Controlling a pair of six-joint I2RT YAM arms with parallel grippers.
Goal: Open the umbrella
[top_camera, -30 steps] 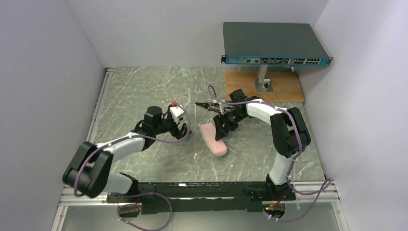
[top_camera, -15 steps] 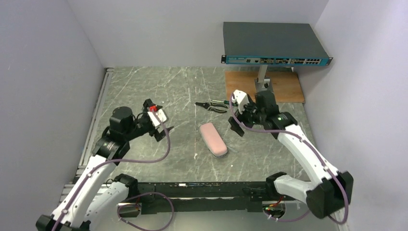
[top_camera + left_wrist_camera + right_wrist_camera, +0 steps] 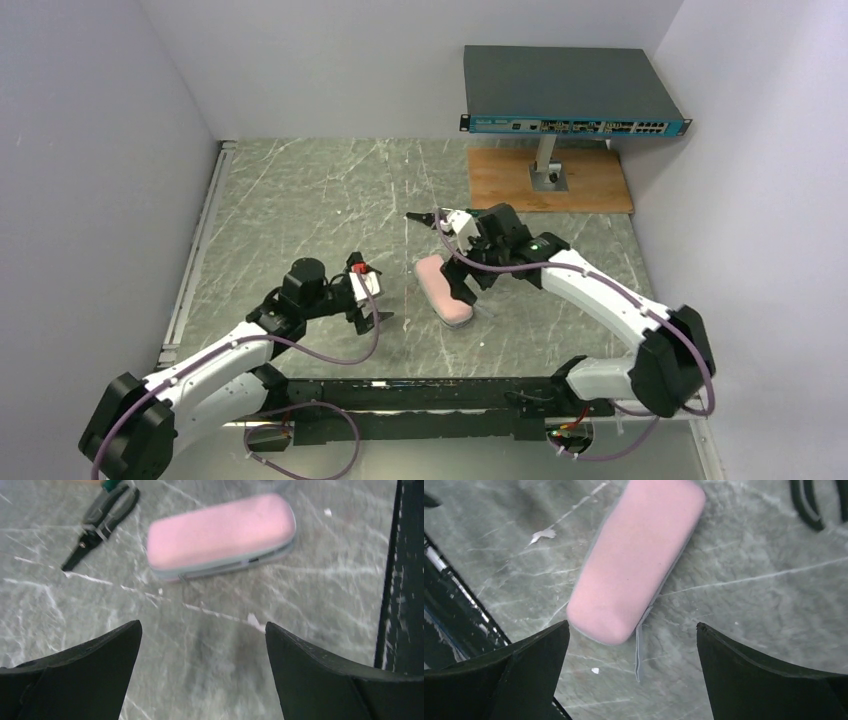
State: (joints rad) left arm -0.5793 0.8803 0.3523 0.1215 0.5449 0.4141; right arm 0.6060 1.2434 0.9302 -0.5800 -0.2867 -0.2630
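The grey marble table [image 3: 300, 200] carries a network switch [image 3: 560, 90] above a wooden board [image 3: 590, 190], both well back. No bare umbrella shows. I judge it is inside the pink zip case [image 3: 443, 290] lying mid-table, with pliers [image 3: 418, 216] beyond it. The right gripper [image 3: 465, 287] hangs over the case, its 2 fingers spread and empty with the case's end between them, seemingly lined up to pinch. The left gripper [image 3: 370, 312], likewise spread and empty, faces the case from well short.

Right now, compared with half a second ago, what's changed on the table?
Both grippers swung back in toward the pink zipped case: the left gripper moved right, the right gripper moved left, above it. Both are open and empty. The case and the pliers stayed put.
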